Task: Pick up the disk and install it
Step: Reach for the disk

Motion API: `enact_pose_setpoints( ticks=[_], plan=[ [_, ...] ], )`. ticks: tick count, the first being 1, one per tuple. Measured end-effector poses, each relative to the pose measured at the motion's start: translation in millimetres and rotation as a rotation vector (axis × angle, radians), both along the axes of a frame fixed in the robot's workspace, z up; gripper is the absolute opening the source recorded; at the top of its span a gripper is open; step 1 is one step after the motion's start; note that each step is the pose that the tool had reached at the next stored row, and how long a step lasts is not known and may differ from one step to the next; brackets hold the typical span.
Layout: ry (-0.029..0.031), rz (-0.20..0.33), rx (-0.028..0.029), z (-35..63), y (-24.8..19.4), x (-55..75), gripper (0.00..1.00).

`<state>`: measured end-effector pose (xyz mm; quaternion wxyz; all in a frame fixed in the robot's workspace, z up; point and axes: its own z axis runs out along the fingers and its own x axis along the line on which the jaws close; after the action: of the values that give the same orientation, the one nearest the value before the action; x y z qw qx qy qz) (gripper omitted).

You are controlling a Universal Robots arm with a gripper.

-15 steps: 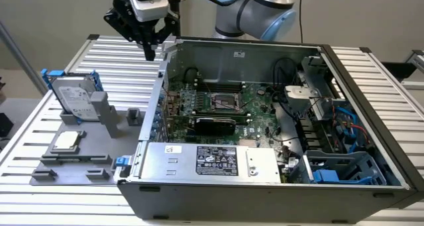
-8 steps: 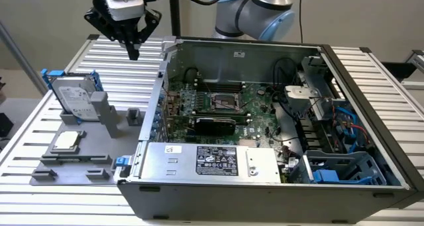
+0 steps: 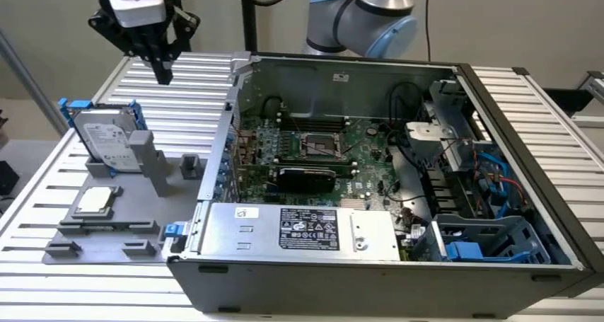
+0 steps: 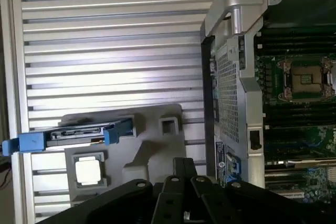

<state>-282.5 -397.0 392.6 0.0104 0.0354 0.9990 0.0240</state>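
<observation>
Worktop (image 3: 179, 88) of ribbed aluminium slats is carrying two items. Grey fixture plate (image 3: 104, 245) is lying flat on the slats toward the exterior view's left, near the front edge. Open computer case (image 3: 378, 283) is lying on its side just beside the plate, toward the exterior view's right, taking up most of the surface. Bare slats are showing behind the plate.
</observation>
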Motion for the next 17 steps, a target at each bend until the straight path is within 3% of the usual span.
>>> enact_pose_setpoints(
  ticks=[7, 17],
  plan=[
    [0.0001, 0.0, 0.0, -0.2, 3.9, -31.6, 0.0],
    [0.0017, 0.0, 0.0, -2.2, 13.5, -77.4, 0.0]
  ],
)
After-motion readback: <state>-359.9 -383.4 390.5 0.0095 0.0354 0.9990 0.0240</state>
